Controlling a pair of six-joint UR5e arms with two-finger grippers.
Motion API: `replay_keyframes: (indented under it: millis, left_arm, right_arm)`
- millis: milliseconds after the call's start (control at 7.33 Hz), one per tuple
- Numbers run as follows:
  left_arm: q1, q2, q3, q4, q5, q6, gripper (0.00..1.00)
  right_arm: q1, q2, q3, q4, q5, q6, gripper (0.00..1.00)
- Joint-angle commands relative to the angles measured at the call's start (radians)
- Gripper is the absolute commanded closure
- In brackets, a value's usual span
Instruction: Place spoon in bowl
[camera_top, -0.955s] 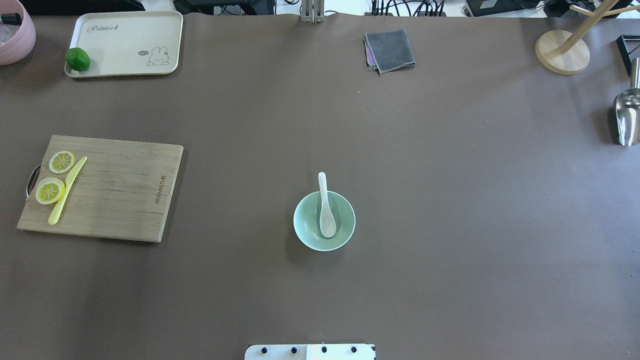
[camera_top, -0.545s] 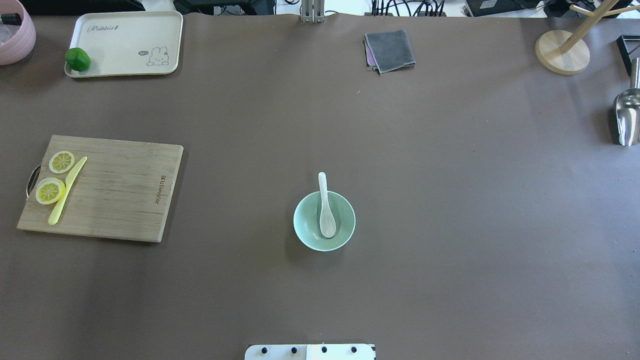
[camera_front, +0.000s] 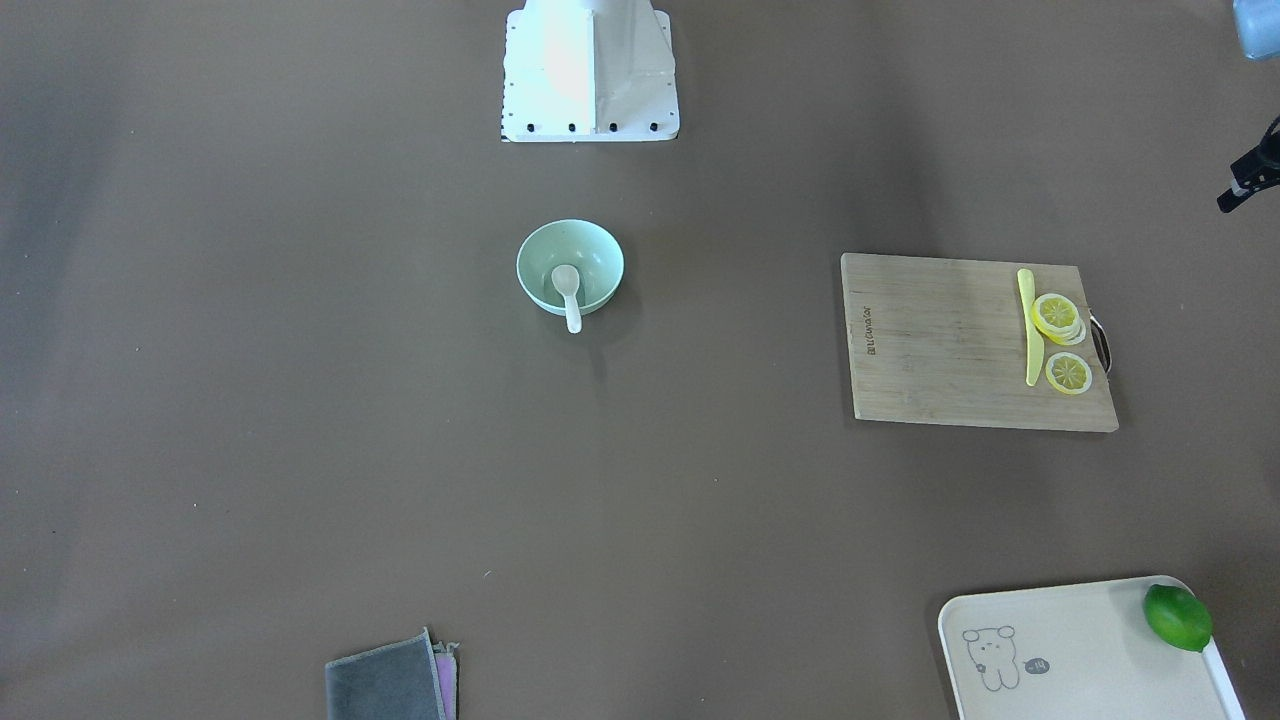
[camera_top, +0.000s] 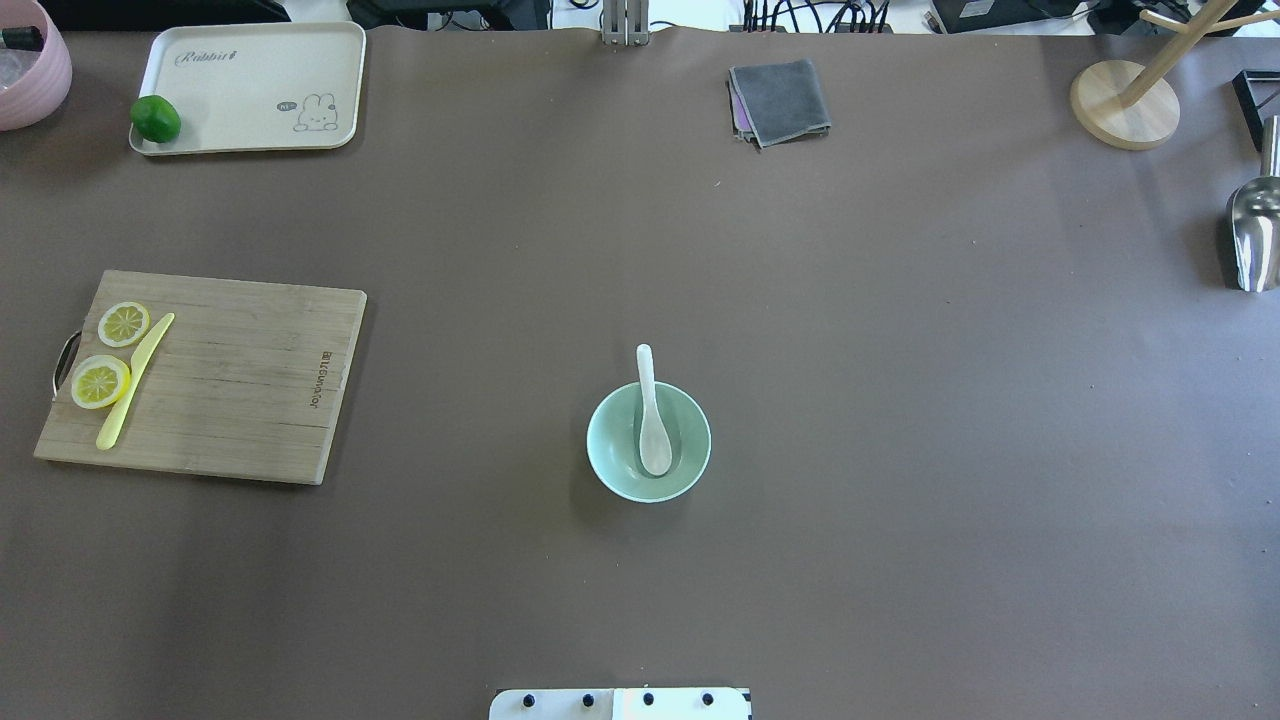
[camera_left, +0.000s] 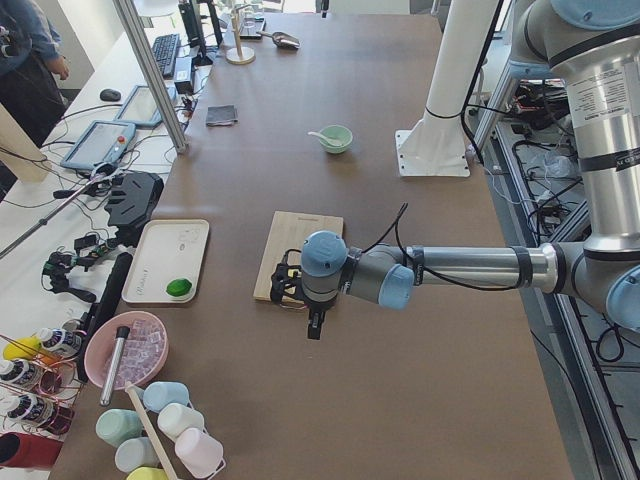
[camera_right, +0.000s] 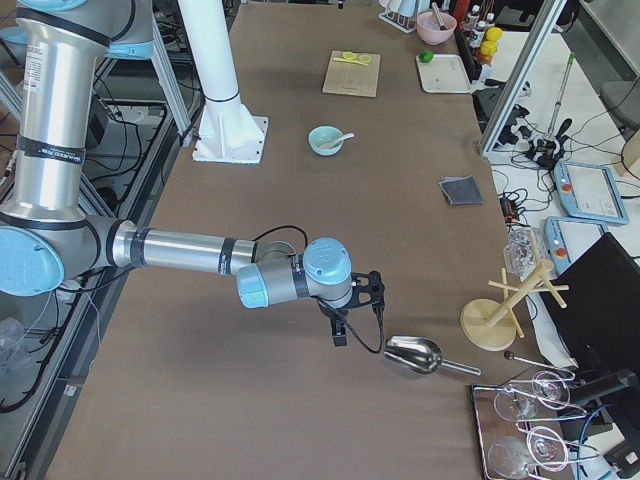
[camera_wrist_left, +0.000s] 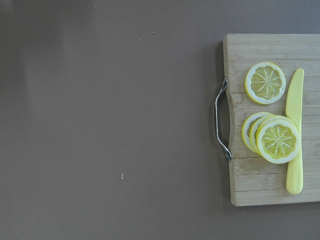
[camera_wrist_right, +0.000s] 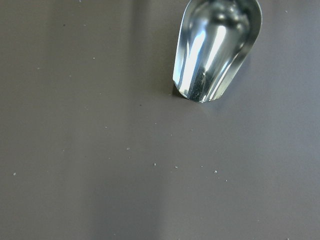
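The white spoon (camera_top: 652, 420) lies in the pale mint-green bowl (camera_top: 600, 440) at the table's middle, scoop down inside, handle resting on the far rim and sticking out. Both also show in the front view, spoon (camera_front: 567, 290) and bowl (camera_front: 600, 255). Neither gripper is near them. The left gripper (camera_left: 314, 328) hangs over the table's left end, beside the cutting board. The right gripper (camera_right: 340, 338) hangs over the right end, near the metal scoop. I cannot tell whether either is open or shut. The wrist views show no fingers.
A wooden cutting board (camera_top: 230, 380) with lemon slices (camera_top: 100, 382) and a yellow knife (camera_top: 135, 380) lies at the left. A cream tray (camera_top: 260, 85) with a lime (camera_top: 155, 118), a grey cloth (camera_top: 780, 100), a wooden stand (camera_top: 1125, 105) and a metal scoop (camera_top: 1255, 235) sit around the table's edges.
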Motion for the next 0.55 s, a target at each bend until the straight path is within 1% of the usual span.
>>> replay_keyframes:
  millis: [0, 273, 409]
  left_arm:
    - [-0.024, -0.029, -0.023, 0.123, 0.0, 0.002, 0.02]
    - [-0.046, -0.028, -0.029, 0.122, -0.001, 0.002, 0.02]
    - [-0.046, -0.03, -0.029, 0.122, -0.001, 0.002, 0.02]
  right_arm:
    - [0.004, 0.015, 0.003, -0.056, 0.014, -0.003, 0.0]
    - [0.024, 0.043, 0.003, -0.125, 0.012, -0.054, 0.0]
    - [0.024, 0.045, 0.003, -0.131, 0.012, -0.055, 0.0]
